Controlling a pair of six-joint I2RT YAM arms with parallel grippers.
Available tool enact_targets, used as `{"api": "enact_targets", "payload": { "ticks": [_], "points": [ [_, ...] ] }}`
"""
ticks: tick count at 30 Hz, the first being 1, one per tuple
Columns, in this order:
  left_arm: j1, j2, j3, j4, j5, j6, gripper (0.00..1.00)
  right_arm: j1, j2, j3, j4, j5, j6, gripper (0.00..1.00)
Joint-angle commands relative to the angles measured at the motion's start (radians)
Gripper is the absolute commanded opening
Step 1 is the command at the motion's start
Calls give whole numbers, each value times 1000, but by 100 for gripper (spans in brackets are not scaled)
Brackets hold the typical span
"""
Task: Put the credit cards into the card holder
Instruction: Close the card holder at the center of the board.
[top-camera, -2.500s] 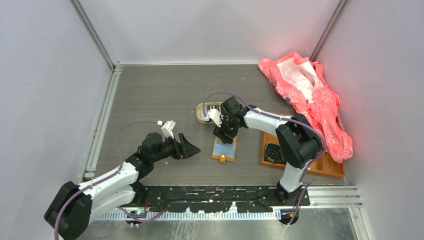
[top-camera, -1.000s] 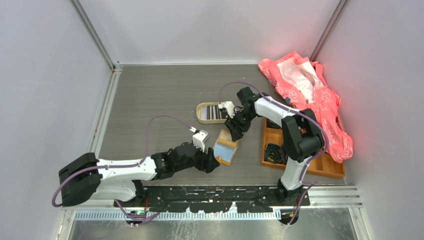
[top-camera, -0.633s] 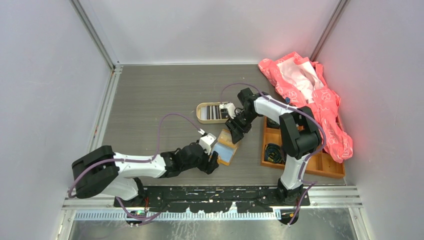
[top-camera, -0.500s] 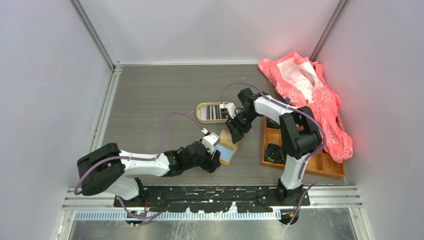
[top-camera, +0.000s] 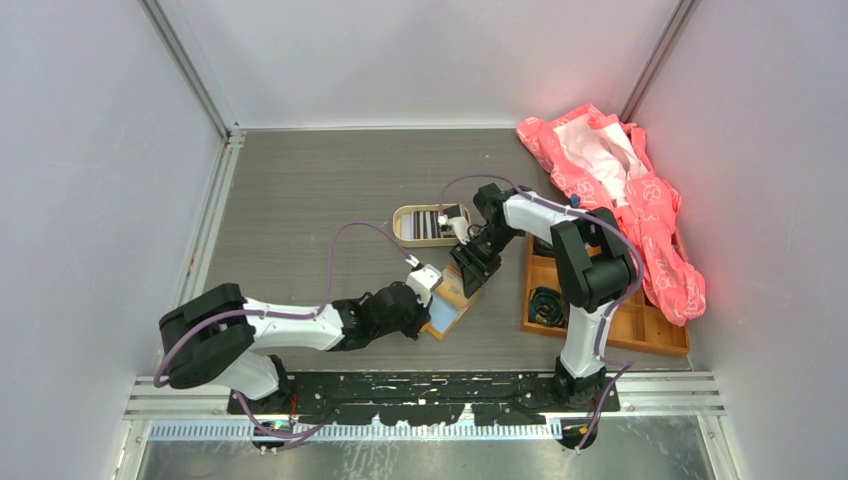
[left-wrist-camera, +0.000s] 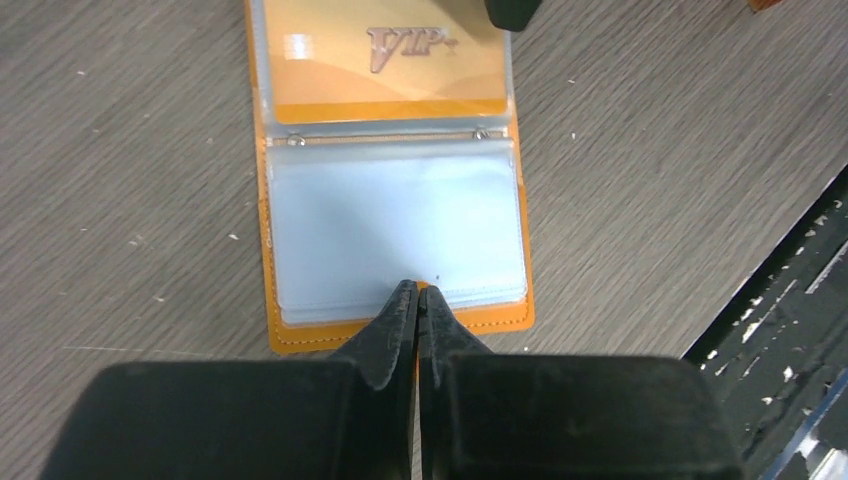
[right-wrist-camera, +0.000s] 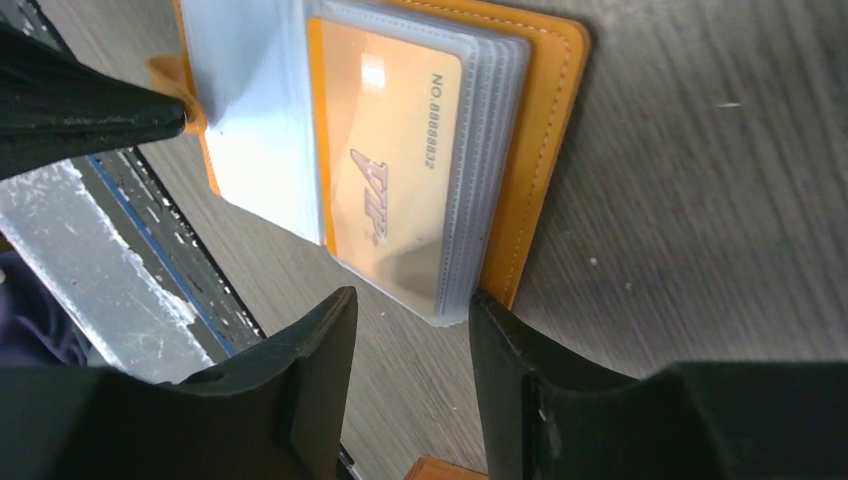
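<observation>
Meets the near edge of the open card holder (left-wrist-camera: 395, 220) with left gripper (left-wrist-camera: 418, 295) tips together, straddles its far corner with right gripper (right-wrist-camera: 410, 300) parted.

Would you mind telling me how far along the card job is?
Done: one gold VIP card sits in a clear sleeve of the open card holder. In hand: the left gripper, jaws shut, seems to pin the holder's near edge, while the right gripper, jaws open, straddles its far corner. Remaining: the pale blue sleeve looks empty, and the oval tin holds striped items, possibly more cards.
</observation>
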Motion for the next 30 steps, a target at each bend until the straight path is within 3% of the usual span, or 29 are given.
{"api": "enact_targets", "payload": {
  "ticks": [1, 12, 14, 16, 18, 24, 30],
  "points": [
    [17, -89, 20, -32, -65, 57, 0, 22, -5, 34, -44, -63, -22, 50],
    [255, -330, -52, -36, 152, 77, 3, 62, 2, 19, -39, -177, 14, 49],
    [259, -380, -64, -78, 160, 59, 30, 63, -13, 6, -22, -198, 23, 49],
    [260, -432, -105, -87, 215, 22, 62, 67, -35, -7, 5, -207, 22, 49],
    [261, -486, -171, -65, 257, -3, 77, 69, -69, -29, 46, -192, 17, 49],
    [260, -597, -343, 95, 305, 38, 77, 77, -179, -102, 148, -152, -36, 50],
    [259, -509, -342, 162, 338, 191, 75, 78, -176, -99, 139, -150, -52, 50]
  ]
}}
